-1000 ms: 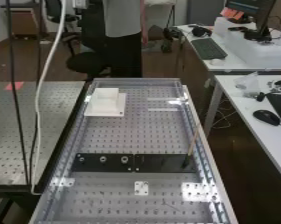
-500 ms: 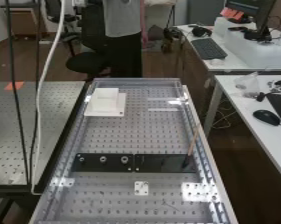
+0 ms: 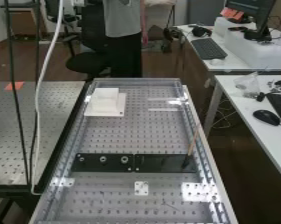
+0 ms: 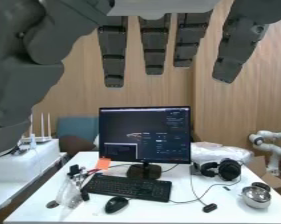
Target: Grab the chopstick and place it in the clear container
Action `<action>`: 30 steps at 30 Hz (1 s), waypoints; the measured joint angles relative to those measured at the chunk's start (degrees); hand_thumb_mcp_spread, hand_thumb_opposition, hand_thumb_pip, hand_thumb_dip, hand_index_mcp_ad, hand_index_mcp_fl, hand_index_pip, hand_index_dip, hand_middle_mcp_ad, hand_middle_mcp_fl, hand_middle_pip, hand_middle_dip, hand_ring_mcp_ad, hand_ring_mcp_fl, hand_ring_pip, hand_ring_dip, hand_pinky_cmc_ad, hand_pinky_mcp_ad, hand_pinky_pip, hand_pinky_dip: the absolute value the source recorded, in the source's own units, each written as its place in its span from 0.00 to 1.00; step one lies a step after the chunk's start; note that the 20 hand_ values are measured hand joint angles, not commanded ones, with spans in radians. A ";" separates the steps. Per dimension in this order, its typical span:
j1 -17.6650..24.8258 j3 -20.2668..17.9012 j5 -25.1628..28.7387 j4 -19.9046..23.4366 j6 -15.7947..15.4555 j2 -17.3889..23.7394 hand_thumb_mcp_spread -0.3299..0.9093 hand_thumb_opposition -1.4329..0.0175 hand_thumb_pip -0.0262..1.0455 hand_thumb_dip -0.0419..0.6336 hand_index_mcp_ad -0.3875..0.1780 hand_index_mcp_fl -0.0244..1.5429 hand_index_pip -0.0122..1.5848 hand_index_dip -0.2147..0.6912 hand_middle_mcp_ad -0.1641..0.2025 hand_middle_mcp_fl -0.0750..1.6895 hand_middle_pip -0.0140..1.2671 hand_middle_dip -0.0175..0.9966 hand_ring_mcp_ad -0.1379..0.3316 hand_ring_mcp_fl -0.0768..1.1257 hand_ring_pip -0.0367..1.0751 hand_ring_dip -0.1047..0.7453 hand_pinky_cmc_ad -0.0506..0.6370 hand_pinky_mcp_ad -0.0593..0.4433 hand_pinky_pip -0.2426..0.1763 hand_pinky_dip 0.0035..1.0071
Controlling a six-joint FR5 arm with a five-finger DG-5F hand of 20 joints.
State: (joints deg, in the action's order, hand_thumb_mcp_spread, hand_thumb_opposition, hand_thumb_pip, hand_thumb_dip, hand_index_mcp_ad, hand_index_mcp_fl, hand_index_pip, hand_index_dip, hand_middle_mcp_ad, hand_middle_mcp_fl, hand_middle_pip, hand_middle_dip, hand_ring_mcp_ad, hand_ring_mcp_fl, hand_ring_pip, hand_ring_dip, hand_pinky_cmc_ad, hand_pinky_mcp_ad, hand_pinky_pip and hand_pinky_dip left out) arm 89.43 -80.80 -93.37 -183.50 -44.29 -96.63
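The chopstick (image 3: 192,142) stands slightly tilted near the right rail of the perforated bench, its lower end at a dark holder on the black plate (image 3: 165,163). Towards the bench's far end on the right are pale, see-through edges (image 3: 164,109) that may belong to the clear container; its outline is hard to make out. In the wrist view the hand (image 4: 154,47) has its fingers extended and spread, with nothing between them and the thumb. It points towards a desk, away from the chopstick.
A white square block on a white base (image 3: 105,105) sits at the bench's far left. A second perforated table (image 3: 31,135) is on the left, with hanging cables in front. Desks with a monitor (image 4: 144,135), keyboard (image 4: 127,187) and headphones (image 4: 222,169) stand to the right.
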 joint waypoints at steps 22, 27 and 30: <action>-0.10 -0.42 -1.01 1.49 1.16 -0.21 0.54 0.54 0.21 0.16 0.45 0.26 0.05 0.51 0.71 0.12 0.09 0.18 0.56 0.11 0.14 0.23 0.70 0.83 0.66 0.13; -0.15 -3.21 0.33 5.58 5.02 0.00 0.54 0.53 0.21 0.16 0.44 0.26 0.05 0.52 0.72 0.16 0.10 0.17 0.56 0.11 0.14 0.23 0.70 0.83 0.66 0.13; -0.05 -5.57 2.20 8.57 8.74 -0.07 0.55 0.53 0.23 0.17 0.46 0.27 0.05 0.52 0.73 0.15 0.10 0.19 0.58 0.11 0.14 0.23 0.70 0.83 0.67 0.13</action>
State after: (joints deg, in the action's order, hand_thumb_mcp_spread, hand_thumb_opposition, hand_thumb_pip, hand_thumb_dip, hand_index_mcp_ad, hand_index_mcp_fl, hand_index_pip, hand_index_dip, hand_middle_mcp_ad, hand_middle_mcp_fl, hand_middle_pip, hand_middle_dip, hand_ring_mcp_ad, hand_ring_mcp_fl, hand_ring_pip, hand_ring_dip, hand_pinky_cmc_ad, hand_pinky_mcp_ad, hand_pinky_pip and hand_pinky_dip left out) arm 89.37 -86.38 -91.16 -174.92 -35.55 -96.69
